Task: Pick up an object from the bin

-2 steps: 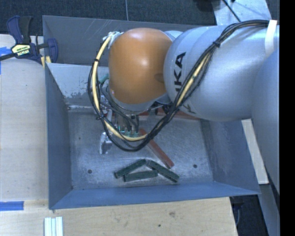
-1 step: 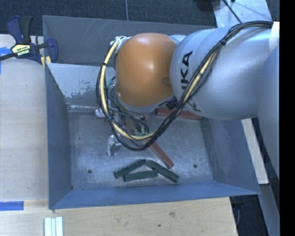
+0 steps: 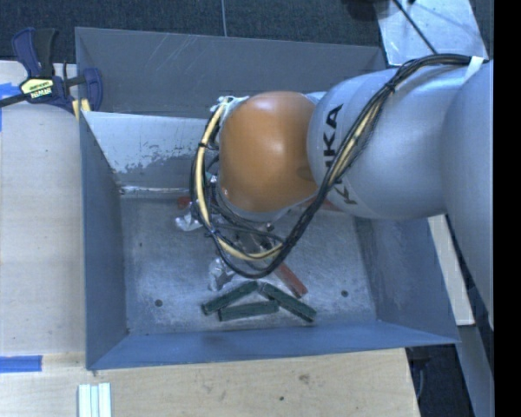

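Note:
My gripper (image 3: pixel 219 274) hangs low over the front middle of the bin, mostly hidden under the arm's orange dome and cables; a silvery part of it shows just above the floor. Directly in front of it lies a small cluster of dark green flat strips (image 3: pixel 243 301), one of them angled off to the right (image 3: pixel 289 303). A reddish-brown strip (image 3: pixel 290 280) lies slantwise just right of the gripper, touching the green ones. I see nothing held by the gripper.
A small crumpled silvery thing (image 3: pixel 187 221) and a reddish bit (image 3: pixel 184 203) lie left of the arm, toward the back wall. The arm's dome and cables cover the bin's middle and right. Bare floor shows at the front left.

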